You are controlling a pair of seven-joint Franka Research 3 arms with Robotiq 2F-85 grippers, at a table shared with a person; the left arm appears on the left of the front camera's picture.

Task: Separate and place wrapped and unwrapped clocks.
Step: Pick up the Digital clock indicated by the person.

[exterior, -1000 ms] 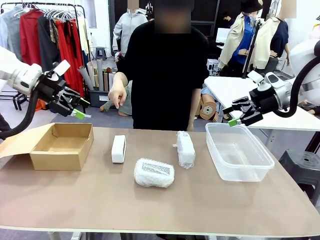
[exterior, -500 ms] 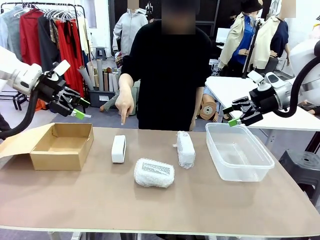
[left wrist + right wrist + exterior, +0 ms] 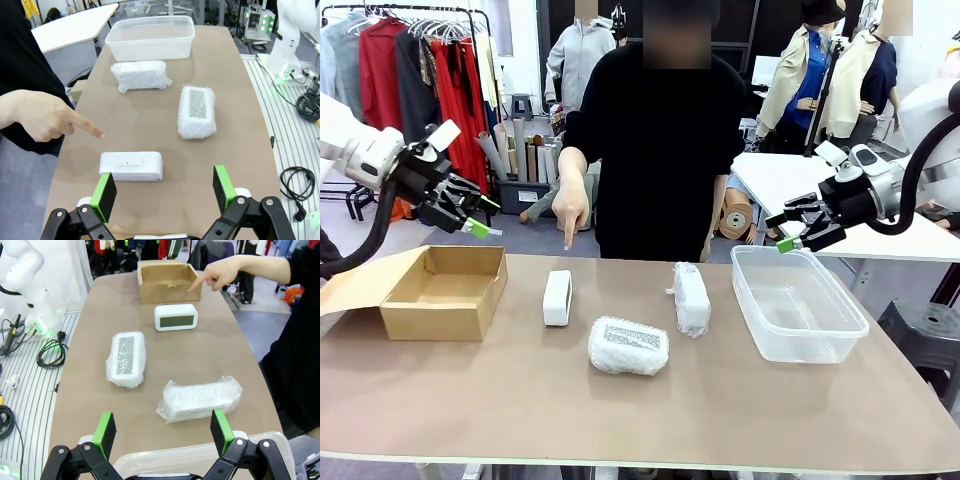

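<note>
One bare clock (image 3: 557, 298) sits near the cardboard box (image 3: 440, 322), below the person's pointing hand (image 3: 568, 210) | long axis toward the person | left gripper (image 3: 482, 216) nearer, jaws wide, empty | right gripper (image 3: 778, 232) likewise, by the tub (image 3: 798, 250).

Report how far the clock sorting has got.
Done: nothing; the bare clock, grey-faced wrapped clock and plain wrapped clock lie on the table between cardboard box and plastic tub. In hand: nothing; left fingers and right fingers hang open, while the person's hand points at the bare clock. Left: all three placements.
</note>
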